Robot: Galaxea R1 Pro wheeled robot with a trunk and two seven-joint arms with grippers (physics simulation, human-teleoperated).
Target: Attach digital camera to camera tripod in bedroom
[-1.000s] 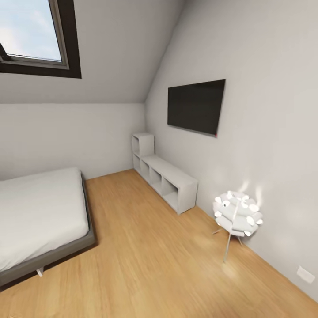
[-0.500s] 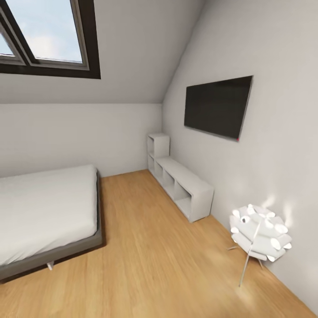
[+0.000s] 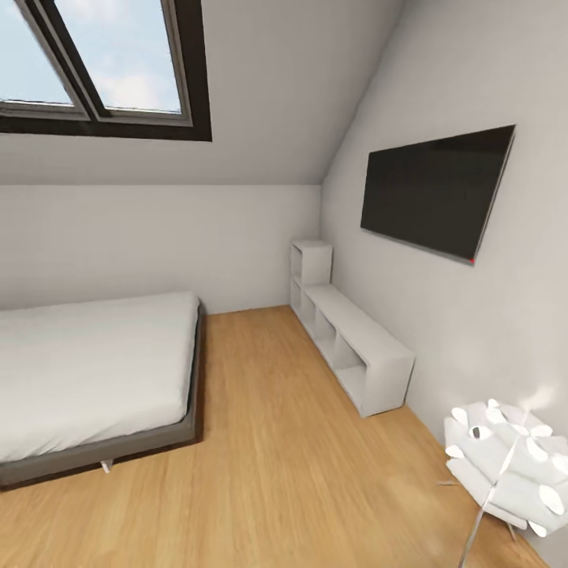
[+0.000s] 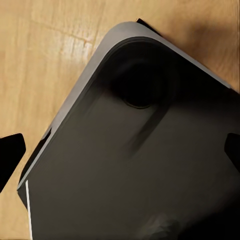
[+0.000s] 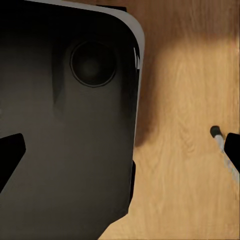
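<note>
I am in the bedroom, on its light wood plank floor (image 3: 276, 442). The digital camera and the camera tripod are out of view. The grey-framed bed (image 3: 95, 371) with its white mattress lies at the left. White shelving (image 3: 347, 339) runs along the right wall. In the left wrist view, my left gripper (image 4: 120, 155) is open over my own dark base (image 4: 130, 165), with nothing between its black fingertips (image 4: 10, 157). My right gripper (image 5: 120, 152) is open too, hanging over the base (image 5: 70, 125) and the floor.
A black flat screen (image 3: 434, 193) hangs on the right wall above the shelving. A white floor lamp (image 3: 505, 465) stands near right. A skylight (image 3: 102, 63) sits in the sloped ceiling. A thin grey rod with a dark tip (image 5: 220, 140) lies on the floor beside my base.
The whole head view has swung to the left: the bed, shelving, screen and lamp have all slid rightward in the picture, and more of the skylight shows.
</note>
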